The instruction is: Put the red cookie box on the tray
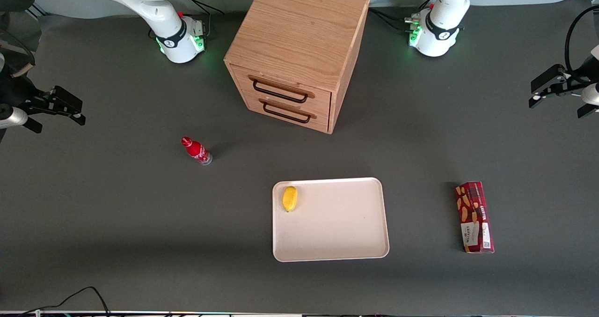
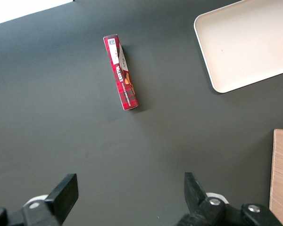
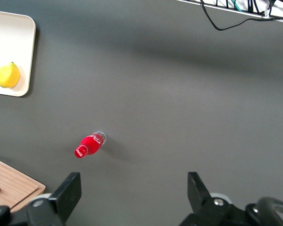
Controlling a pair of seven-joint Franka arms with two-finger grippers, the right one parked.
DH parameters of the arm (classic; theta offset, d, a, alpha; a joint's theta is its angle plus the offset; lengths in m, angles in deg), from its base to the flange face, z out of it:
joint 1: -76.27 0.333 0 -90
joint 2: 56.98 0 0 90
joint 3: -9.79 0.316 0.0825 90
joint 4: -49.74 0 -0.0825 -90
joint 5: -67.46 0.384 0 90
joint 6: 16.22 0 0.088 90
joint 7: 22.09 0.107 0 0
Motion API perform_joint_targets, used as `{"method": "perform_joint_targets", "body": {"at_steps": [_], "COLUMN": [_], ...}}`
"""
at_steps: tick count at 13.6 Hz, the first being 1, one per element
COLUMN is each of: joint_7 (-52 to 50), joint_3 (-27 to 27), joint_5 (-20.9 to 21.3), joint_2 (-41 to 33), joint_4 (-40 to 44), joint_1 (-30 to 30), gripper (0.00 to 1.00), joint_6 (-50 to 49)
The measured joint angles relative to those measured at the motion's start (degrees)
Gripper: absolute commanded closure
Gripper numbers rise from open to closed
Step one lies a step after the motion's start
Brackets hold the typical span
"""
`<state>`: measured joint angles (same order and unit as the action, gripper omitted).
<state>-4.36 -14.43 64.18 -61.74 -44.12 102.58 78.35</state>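
The red cookie box [image 1: 474, 217] lies flat on the dark grey counter [image 1: 140, 223], toward the working arm's end, beside the tray [image 1: 330, 256] with a bare strip of counter between them. Its long axis runs toward and away from the front camera, roughly parallel to the tray's short sides. The end bearing the white label and barcode is the one nearer the front camera; the end printed with tan finger biscuits is farther from it. In the left wrist view the box [image 2: 122, 72] shows its narrow side, where white lettering reads "Walkers" along the tartan. Nothing rests on the box or touches it.

The cream-white tray sits flat with a yellow lemon [image 1: 289, 198] in the corner that is farther from the front camera and toward the parked arm's end; the rest of its floor is bare. Farther from the front camera than the tray stands the wooden drawer cabinet [image 1: 299, 50], its two drawers with dark handles turned toward that camera. A small red bottle [image 1: 196, 151] with white script that cannot be read stands toward the parked arm's end, well apart from the tray.

The hand [image 1: 559, 92] hangs above the working arm's end of the counter, well apart from the box, its fingers [image 2: 66, 190] spread wide and holding nothing.
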Motion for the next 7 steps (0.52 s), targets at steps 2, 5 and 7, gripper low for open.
{"method": "perform_joint_targets", "body": {"at_steps": [2,5,7], "joint_7": [-1.2,-5.4,-8.5], "joint_3": [0.1,0.0,-0.2], "joint_5": [0.0,1.1,5.1], "joint_2": [1.1,6.7,13.8], "joint_4": [0.5,4.4,8.8], "joint_1": [0.1,0.0,-1.4], "gripper": [0.00,0.00,0.00], "joint_6": [0.0,0.6,1.3]}}
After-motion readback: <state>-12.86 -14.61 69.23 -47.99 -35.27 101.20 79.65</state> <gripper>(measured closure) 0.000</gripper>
